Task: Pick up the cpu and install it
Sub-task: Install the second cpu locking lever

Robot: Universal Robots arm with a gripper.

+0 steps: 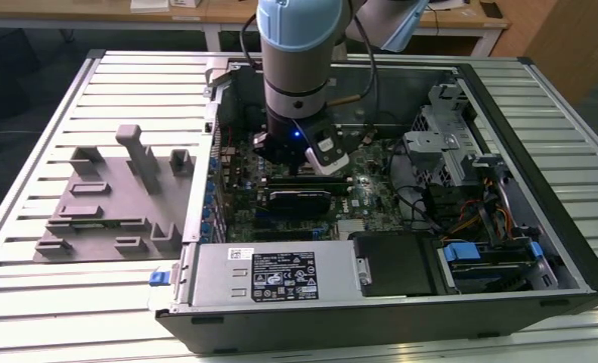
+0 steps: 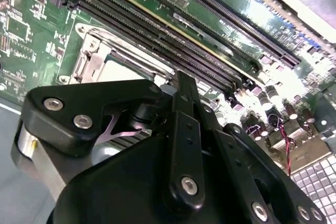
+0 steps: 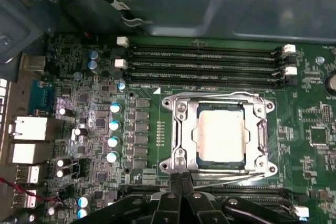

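The cpu [image 3: 220,132], a pale silvery square plate, lies flat inside the metal-framed socket [image 3: 178,129] on the green motherboard. In the second wrist view a strip of the cpu [image 2: 123,71] shows beyond the black gripper body. My gripper [image 3: 181,181] hovers at the socket's edge, its two thin fingertips pressed together and holding nothing. In the exterior view the gripper [image 1: 296,170] hangs down inside the open computer case [image 1: 540,136], over the middle of the board.
Rows of black memory slots [image 3: 205,61] run along one side of the socket, and more along the other. A grey plastic fixture [image 1: 117,197] sits on the slatted table at the exterior view's left. The power supply [image 1: 278,276], drive cage and cables [image 1: 445,204] crowd the case.
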